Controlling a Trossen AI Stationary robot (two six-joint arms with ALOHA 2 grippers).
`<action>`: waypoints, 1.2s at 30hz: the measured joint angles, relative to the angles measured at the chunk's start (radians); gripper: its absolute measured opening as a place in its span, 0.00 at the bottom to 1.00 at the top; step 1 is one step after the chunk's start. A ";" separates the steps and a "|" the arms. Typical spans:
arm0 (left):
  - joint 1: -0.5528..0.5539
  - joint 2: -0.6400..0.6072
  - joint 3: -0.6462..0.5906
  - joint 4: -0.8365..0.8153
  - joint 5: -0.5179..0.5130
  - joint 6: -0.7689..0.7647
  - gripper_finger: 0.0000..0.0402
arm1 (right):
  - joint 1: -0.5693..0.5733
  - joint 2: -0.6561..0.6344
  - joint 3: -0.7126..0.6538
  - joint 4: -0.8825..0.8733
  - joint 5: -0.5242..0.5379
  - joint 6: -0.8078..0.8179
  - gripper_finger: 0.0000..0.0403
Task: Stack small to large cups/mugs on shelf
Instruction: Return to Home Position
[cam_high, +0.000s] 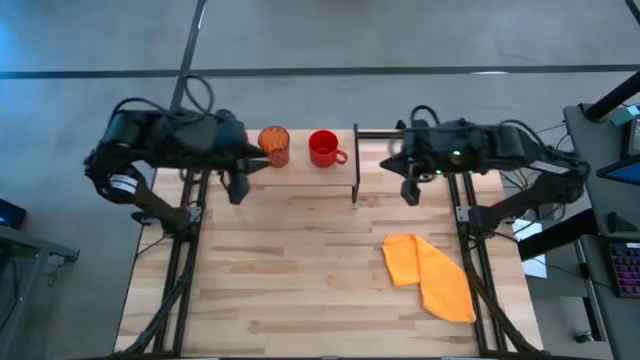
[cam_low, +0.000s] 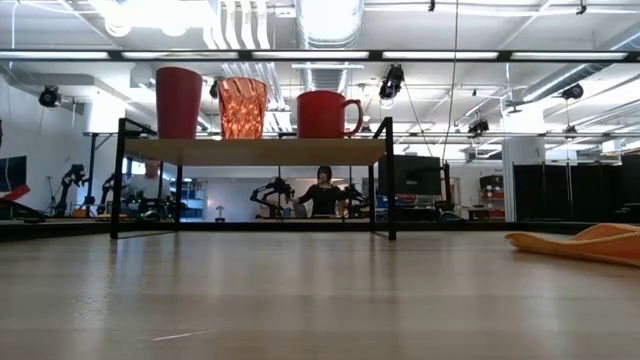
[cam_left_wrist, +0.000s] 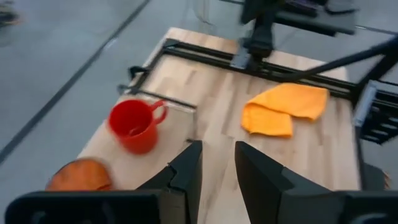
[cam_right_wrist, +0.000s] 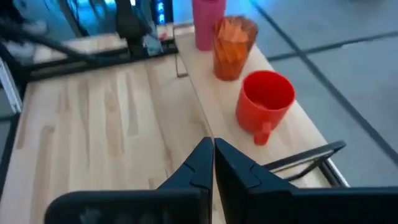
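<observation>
Three cups stand upright in a row on the shelf's wooden top at the table's far edge. They are a tall pink tumbler, an orange ribbed cup and a red mug with its handle toward the table's right. In the high view my left arm hides the tumbler; the orange cup and the mug show. My left gripper is open and empty, near the shelf's left end. My right gripper is shut and empty, to the right of the shelf.
An orange cloth lies crumpled on the table's right half, toward the near edge. The shelf's black wire end frame stands between the mug and my right gripper. Bare wooden tabletop spreads in front of the shelf.
</observation>
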 joint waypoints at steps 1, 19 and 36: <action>-0.016 -0.012 -0.001 -0.019 -0.034 -0.019 0.20 | 0.006 -0.035 -0.045 0.035 0.003 0.000 0.02; -0.176 -0.321 -0.486 -0.006 -0.307 -0.349 0.20 | 0.019 -0.496 -0.763 0.742 -0.269 -0.107 0.02; -0.175 -0.748 -1.135 0.356 -0.311 -0.369 0.20 | -0.065 -0.770 -1.185 0.987 -0.271 0.073 0.02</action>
